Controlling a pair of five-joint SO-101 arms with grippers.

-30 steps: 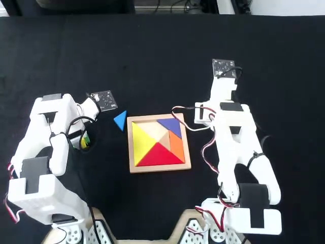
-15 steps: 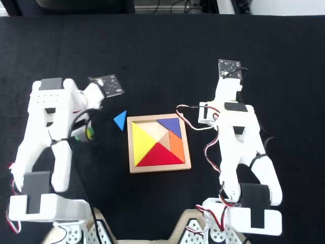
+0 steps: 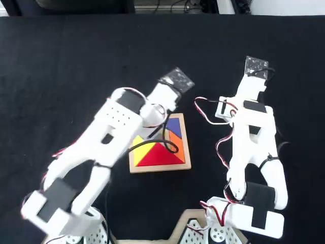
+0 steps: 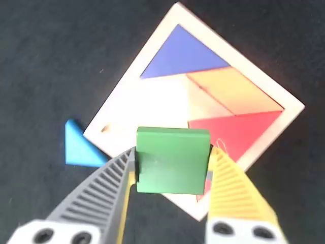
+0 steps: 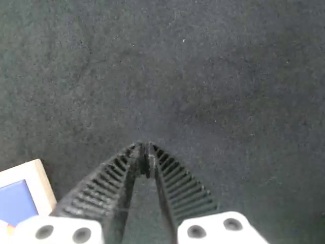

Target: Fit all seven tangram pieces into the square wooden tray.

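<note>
My left gripper [image 4: 172, 152] is shut on a green square [image 4: 172, 161] and hangs over the square wooden tray [image 4: 293, 105]. Inside the tray lie a blue piece [image 4: 185, 53], an orange piece [image 4: 233, 91] and a red triangle [image 4: 238, 129]. Just outside the tray's edge, a small blue triangle [image 4: 78, 147] rests on the black cloth. In the high view the left arm [image 3: 119, 119] crosses the tray [image 3: 187, 165] and hides its left side. My right gripper [image 5: 145, 152] is shut and empty, over bare cloth beside the tray's corner [image 5: 28, 175].
Black cloth [image 3: 66, 66] covers the whole table. The right arm [image 3: 251, 132] stands to the right of the tray, a small gap away from it. Both arm bases sit at the front edge.
The left arm has swung from the table's left side across to the tray, carrying the green square, and now covers the small blue triangle. The right arm has shifted slightly right.
</note>
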